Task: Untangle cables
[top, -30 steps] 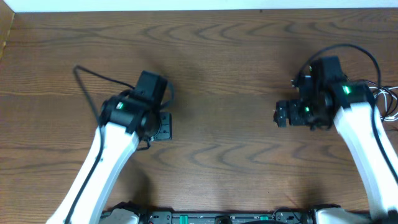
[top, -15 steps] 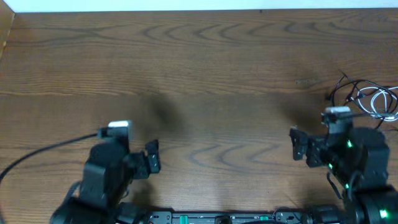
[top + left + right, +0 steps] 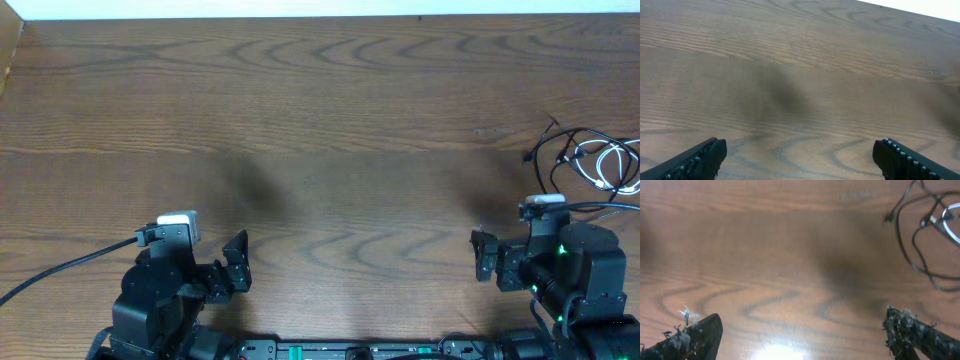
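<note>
The thin black cord (image 3: 548, 158) and the white/grey cord (image 3: 612, 166) lie in tangled loose loops on the wooden table at the far right edge. They also show at the top right of the right wrist view, the black cord (image 3: 914, 245) and the white one (image 3: 951, 224). My right gripper (image 3: 484, 257) is open and empty near the front edge, in front of the cords and apart from them. My left gripper (image 3: 234, 263) is open and empty at the front left. In the left wrist view the left gripper (image 3: 800, 157) shows only bare wood between its fingers.
The thicker black arm cable (image 3: 60, 265) runs from my left wrist off the left edge. The table's back edge meets a white wall (image 3: 300, 8). The wooden tabletop (image 3: 340, 130) spreads between the arms.
Both arms have pulled back from mid-table to the front edge. The cords at the far right, earlier covered by the right arm, now lie uncovered.
</note>
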You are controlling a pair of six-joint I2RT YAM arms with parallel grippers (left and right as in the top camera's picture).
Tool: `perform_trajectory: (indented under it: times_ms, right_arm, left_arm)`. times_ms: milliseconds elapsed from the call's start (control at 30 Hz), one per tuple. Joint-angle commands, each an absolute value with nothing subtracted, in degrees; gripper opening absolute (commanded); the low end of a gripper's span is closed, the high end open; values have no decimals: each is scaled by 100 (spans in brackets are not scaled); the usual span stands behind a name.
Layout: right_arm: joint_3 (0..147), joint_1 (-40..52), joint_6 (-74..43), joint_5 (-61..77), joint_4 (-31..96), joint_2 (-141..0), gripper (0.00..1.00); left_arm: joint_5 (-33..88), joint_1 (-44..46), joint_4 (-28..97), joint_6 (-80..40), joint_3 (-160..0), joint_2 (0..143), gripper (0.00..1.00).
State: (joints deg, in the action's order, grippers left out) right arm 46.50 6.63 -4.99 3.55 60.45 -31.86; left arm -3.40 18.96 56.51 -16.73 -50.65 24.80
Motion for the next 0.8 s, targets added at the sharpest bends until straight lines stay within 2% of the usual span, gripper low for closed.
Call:
perform_trajectory:
  times_ms: [0,500,767]
  right_arm:
    - [4606,681,-510,294,6219,-3181,99]
    - [4606,681,-508,294,6626,-3179,99]
    - [4587,679,-340,294,6036,-2589,99]
  left_arm:
    - [-454,1883,5651,-1684,-5024,2467,98]
    - [-456,1883,5651,-1684,-5024,2467,98]
    - [-456,1883,5651,-1684,-5024,2467,98]
